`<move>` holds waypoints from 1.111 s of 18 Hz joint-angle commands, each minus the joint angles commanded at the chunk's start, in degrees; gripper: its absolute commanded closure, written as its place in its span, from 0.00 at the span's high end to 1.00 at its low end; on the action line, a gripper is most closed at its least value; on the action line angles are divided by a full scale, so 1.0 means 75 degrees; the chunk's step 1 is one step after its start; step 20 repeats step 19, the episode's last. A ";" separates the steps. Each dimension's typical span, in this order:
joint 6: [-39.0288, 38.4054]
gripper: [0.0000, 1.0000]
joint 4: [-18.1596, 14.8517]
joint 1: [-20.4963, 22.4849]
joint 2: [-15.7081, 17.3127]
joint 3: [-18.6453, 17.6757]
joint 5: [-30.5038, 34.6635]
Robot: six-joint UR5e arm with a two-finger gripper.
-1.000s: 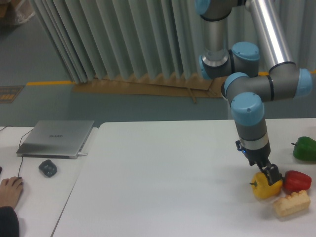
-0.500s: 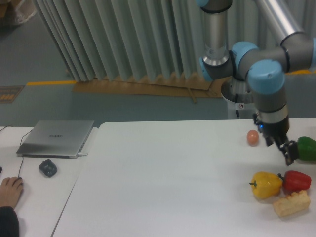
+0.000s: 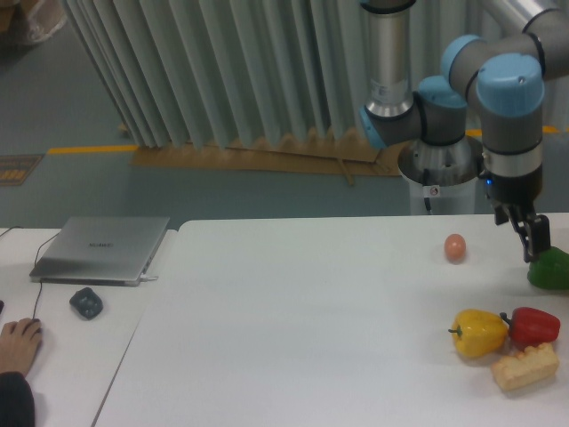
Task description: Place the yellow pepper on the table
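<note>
The yellow pepper (image 3: 480, 332) lies on the white table (image 3: 293, 320) at the right, its dark stem pointing left. It touches the red pepper (image 3: 534, 326) on its right. My gripper (image 3: 536, 240) hangs well above and to the right of the yellow pepper, high over the table. Nothing is held between its fingers, though the angle hides how far apart they stand.
A pale-yellow bread-like block (image 3: 525, 366) lies in front of the two peppers. A small orange egg-like ball (image 3: 455, 247) sits further back. On the left desk are a grey laptop (image 3: 102, 248), a dark mouse (image 3: 86, 302) and a person's hand (image 3: 18, 342).
The gripper let go of the yellow pepper, rose, and moved back and right toward the green pepper. The pepper stays where it was set down.
</note>
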 joint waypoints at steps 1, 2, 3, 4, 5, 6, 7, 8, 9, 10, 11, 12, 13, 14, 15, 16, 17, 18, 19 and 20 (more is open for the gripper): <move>-0.0023 1.00 -0.0128 -0.0035 0.0012 -0.0011 -0.0141; -0.0024 1.00 -0.0281 -0.0035 0.0105 -0.0012 -0.0223; -0.0012 1.00 -0.0421 -0.0035 0.0221 -0.0012 -0.0224; 0.0034 1.00 -0.0458 -0.0070 0.0269 -0.0058 -0.0236; 0.0000 1.00 -0.0435 -0.0163 0.0281 -0.0105 -0.0236; -0.0012 1.00 -0.0411 -0.0246 0.0328 -0.0105 -0.0224; -0.0012 1.00 -0.0411 -0.0293 0.0328 -0.0105 -0.0224; -0.0012 1.00 -0.0423 -0.0328 0.0340 -0.0105 -0.0236; -0.0012 1.00 -0.0434 -0.0352 0.0375 -0.0117 -0.0271; -0.0012 1.00 -0.0446 -0.0375 0.0398 -0.0129 -0.0283; -0.0012 1.00 -0.0435 -0.0433 0.0456 -0.0140 -0.0294; -0.0012 1.00 -0.0434 -0.0480 0.0503 -0.0141 -0.0294; -0.0012 1.00 -0.0423 -0.0516 0.0504 -0.0141 -0.0306; -0.0012 1.00 -0.0423 -0.0527 0.0527 -0.0141 -0.0306; -0.0012 1.00 -0.0423 -0.0632 0.0539 -0.0141 -0.0295; -0.0012 1.00 -0.0423 -0.0691 0.0539 -0.0141 -0.0294; -0.0012 1.00 -0.0446 -0.0703 0.0562 -0.0152 -0.0283; -0.0012 1.00 -0.0458 -0.0750 0.0632 -0.0164 -0.0294; -0.0012 1.00 -0.0446 -0.0773 0.0644 -0.0199 -0.0294; -0.0012 1.00 -0.0446 -0.0773 0.0644 -0.0199 -0.0294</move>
